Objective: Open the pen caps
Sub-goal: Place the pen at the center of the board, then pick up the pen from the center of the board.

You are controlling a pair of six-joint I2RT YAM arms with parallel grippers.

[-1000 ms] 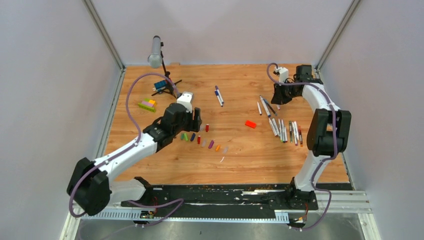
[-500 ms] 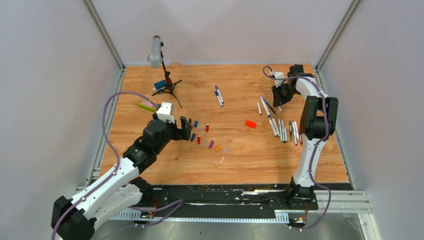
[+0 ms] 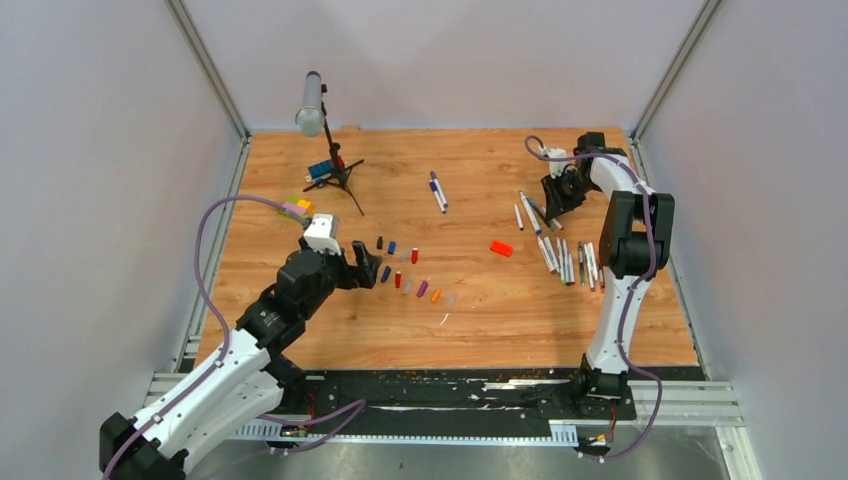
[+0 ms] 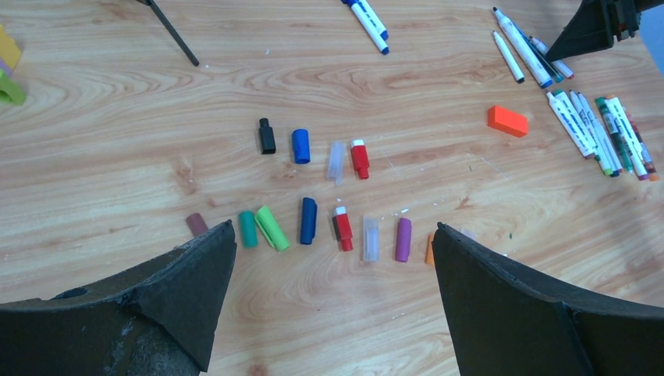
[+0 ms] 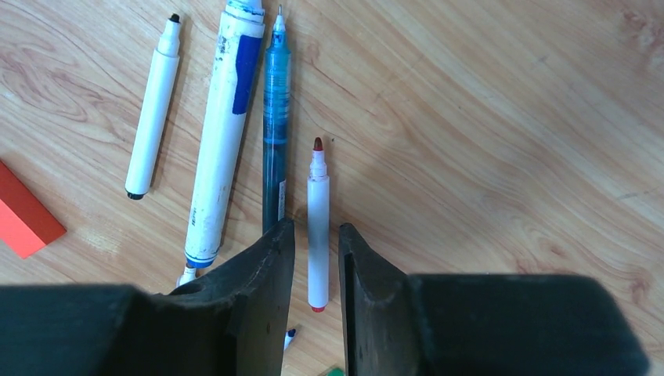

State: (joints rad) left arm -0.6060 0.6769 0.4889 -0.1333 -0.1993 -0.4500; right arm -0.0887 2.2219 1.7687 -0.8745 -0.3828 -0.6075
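Right wrist view: a thin white marker pen with a bare red tip [image 5: 318,204] lies flat on the wooden bench [image 5: 485,117] between the right jaws, its long axis pointing straight out ahead of them
Right jaws: parted a little, with a sliver of gap on each side of the barrel, gripping nothing
Left jaws: spread wide and empty, hanging above the loose row of small coloured plastic caps [image 4: 308,221]
Pens with caps on, as I judge: a pair of white pens with blue ends [image 3: 437,190] at the far middle of the bench, well apart from the cluster of uncapped pens [image 3: 567,262] on the right
Their lie: side by side, long axis mostly far-to-near with a slight slant
Direction: to the left of the right jaws, ahead and to the right of the left jaws
Nearer arm: roughly between the two, so I cannot tell
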